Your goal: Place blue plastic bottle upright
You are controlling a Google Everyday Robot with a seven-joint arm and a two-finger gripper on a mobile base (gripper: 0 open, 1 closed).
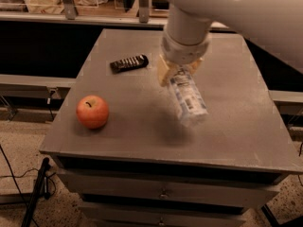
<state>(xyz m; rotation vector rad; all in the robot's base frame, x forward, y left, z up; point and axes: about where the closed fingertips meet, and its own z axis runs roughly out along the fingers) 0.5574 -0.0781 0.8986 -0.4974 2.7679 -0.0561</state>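
The gripper [178,74] hangs over the middle of the worktop [236,84], its jaws clenched on one end of the bottle [188,100]. The bottle is tilted, its free end slanting down toward the front right corner, above its shadow. An apple [93,111] sits near the front left corner, and a dark bar [129,63] lies toward the back left.

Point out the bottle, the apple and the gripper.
blue plastic bottle [188,98], camera view, on its label.
apple [92,111], camera view, middle of its front.
gripper [178,73], camera view, above the table [236,141], between its fingertips.
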